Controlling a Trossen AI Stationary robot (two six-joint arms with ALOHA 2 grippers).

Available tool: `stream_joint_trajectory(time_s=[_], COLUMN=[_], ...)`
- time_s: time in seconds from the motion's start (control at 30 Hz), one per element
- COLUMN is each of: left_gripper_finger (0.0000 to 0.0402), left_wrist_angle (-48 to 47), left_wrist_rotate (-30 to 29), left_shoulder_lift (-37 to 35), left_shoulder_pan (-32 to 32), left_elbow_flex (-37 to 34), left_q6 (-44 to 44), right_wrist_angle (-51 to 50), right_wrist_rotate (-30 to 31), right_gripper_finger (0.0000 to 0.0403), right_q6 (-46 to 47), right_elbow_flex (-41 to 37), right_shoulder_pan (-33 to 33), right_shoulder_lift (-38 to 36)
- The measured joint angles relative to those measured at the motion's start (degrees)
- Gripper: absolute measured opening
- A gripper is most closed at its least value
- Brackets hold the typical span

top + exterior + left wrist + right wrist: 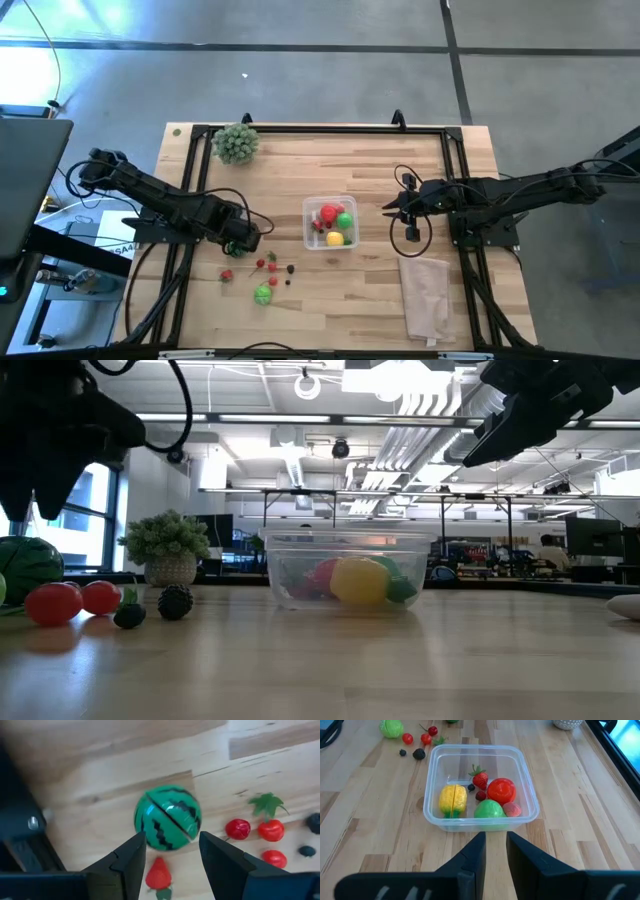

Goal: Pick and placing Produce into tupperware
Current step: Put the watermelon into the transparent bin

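My left gripper [172,852] is open and hovers above loose produce near the table's near left. A dark-striped green ball [167,818] lies just past its fingertips, and a red strawberry [159,874] shows on the wood below the gap. Small red fruits [271,830] and dark berries [314,822] lie beside them. The clear tupperware [330,222] stands mid-table with a yellow piece [453,800], a red one [501,790], a green one [489,810] and a strawberry [480,779] inside. My right gripper [495,850] waits to its right, above the table, with a narrow gap between its fingers.
A bushy pale-green plant [236,143] stands at the far left corner. A folded beige cloth [427,295] lies near the right near edge. A black frame rail [300,130] runs around the table. Bare wood lies between the tupperware and the loose produce [263,293].
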Motion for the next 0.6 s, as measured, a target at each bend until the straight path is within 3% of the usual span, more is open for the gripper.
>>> stream_joint_trajectory(time_s=[0.37, 0.6], left_gripper_finger=[0.0172, 0.0172], left_wrist_angle=[-0.1, 2.2], left_wrist_rotate=[3.7, 2.0], left_shoulder_lift=[0.0, 0.0], left_shoulder_pan=[0.0, 0.0], left_elbow_flex=[0.0, 0.0], left_q6=[-25.0, -30.5], right_wrist_angle=[0.0, 0.0], right_wrist_rotate=[0.0, 0.0], right_gripper_finger=[0.0067, 0.0067], right_q6=[0.0, 0.0], right_elbow_flex=[0.0, 0.0], right_shoulder_pan=[0.0, 0.0], right_shoulder_lift=[0.0, 0.0])
